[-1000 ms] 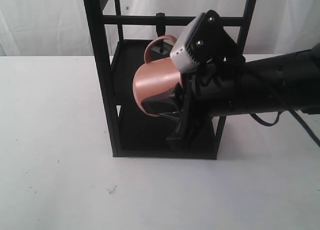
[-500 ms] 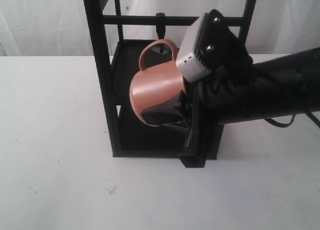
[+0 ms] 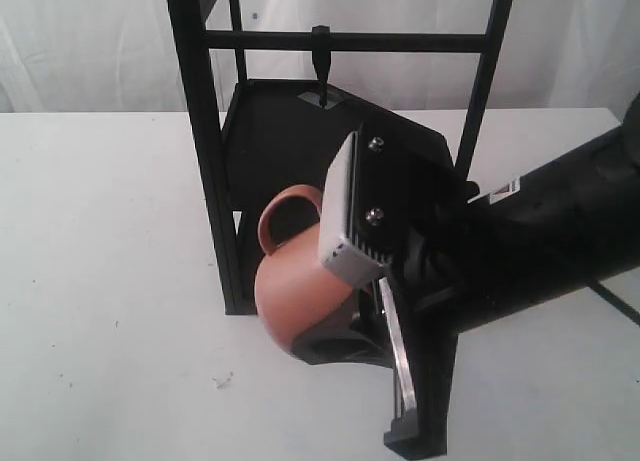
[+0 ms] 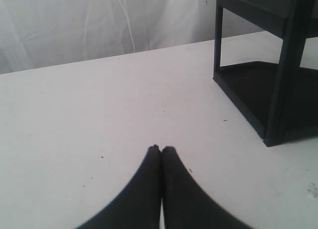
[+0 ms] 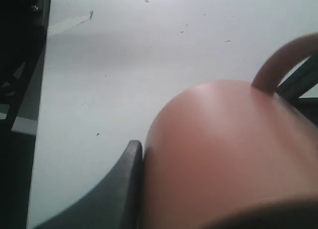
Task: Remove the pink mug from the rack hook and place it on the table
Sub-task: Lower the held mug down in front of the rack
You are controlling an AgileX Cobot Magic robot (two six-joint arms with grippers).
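Observation:
The pink mug (image 3: 295,291) hangs tilted in front of the black rack (image 3: 205,151), well above the table (image 3: 110,281), with its loop handle pointing up and back. My right gripper (image 3: 335,336) is shut on the mug's body. Up close the mug (image 5: 223,154) fills the right wrist view, one dark finger (image 5: 119,184) pressed against its side. The rack hook (image 3: 320,66) juts down bare from the crossbar, well above the mug. My left gripper (image 4: 160,148) is shut on nothing, high over the white table (image 4: 99,114), away from the rack (image 4: 278,90).
The rack's front posts and bottom shelf (image 3: 290,271) stand just behind the mug. White curtain backs the scene. A small scuff (image 3: 222,381) marks the tabletop in front of the rack. My right arm (image 3: 560,241) crosses the right side.
The right gripper has carried the mug off the hook, down and forward out of the rack toward the table. The hook is now bare.

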